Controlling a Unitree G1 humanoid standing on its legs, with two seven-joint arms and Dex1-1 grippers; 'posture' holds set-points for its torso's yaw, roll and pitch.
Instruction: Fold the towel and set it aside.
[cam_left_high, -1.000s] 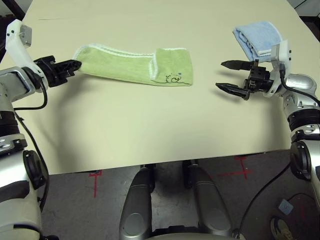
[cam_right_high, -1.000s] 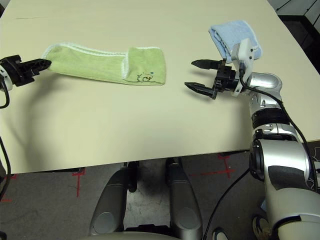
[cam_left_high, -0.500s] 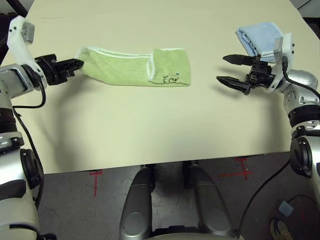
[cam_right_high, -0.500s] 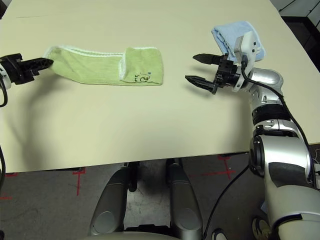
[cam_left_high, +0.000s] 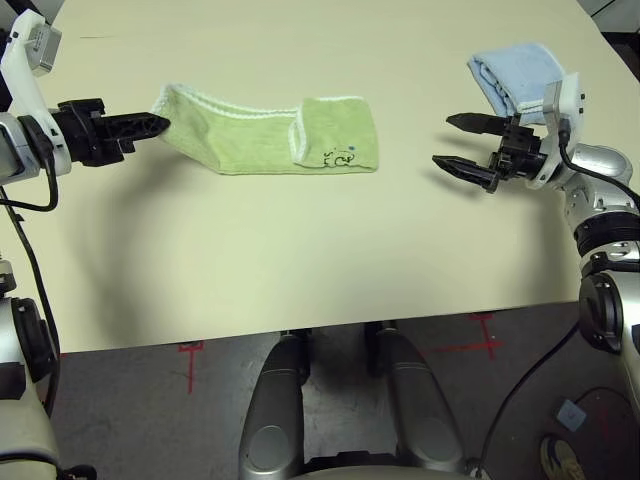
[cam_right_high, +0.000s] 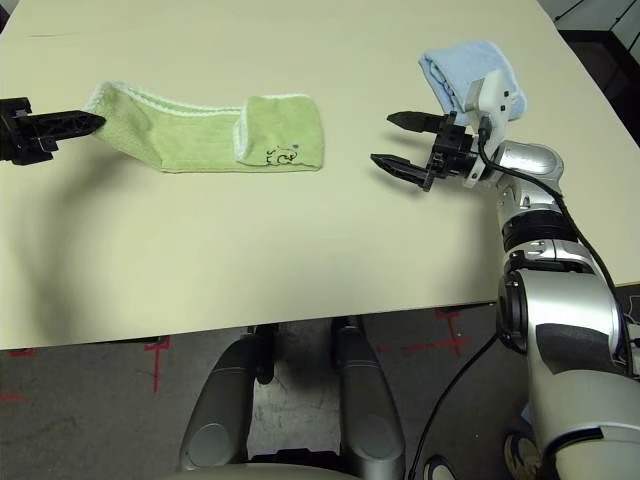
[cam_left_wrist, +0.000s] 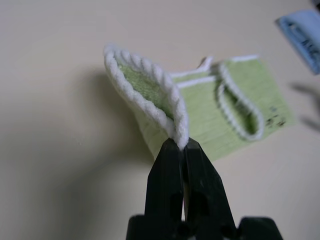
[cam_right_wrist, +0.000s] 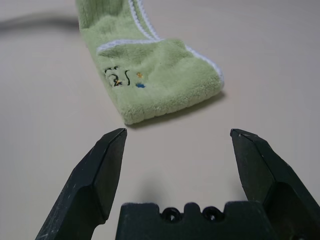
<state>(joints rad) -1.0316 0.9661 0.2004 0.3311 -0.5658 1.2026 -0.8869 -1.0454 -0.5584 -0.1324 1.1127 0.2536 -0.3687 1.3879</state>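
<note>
The towel (cam_left_high: 270, 137) is a light green washcloth with white edging, stretched in a long band across the far left of the table (cam_left_high: 300, 250). Its right end is folded over and shows a dark embroidered logo (cam_left_high: 342, 157). My left gripper (cam_left_high: 155, 125) is shut on the towel's left end and holds that end lifted off the table; the left wrist view shows the white edging (cam_left_wrist: 175, 112) pinched between the fingers. My right gripper (cam_left_high: 455, 143) hovers open above the table, to the right of the towel's folded end (cam_right_wrist: 165, 85) and apart from it.
A folded light blue cloth (cam_left_high: 515, 75) lies at the far right of the table, just behind my right gripper. The table's front edge runs below both arms.
My left gripper has slightly raised the towel's left end. The right gripper has drifted slightly and stays open.
</note>
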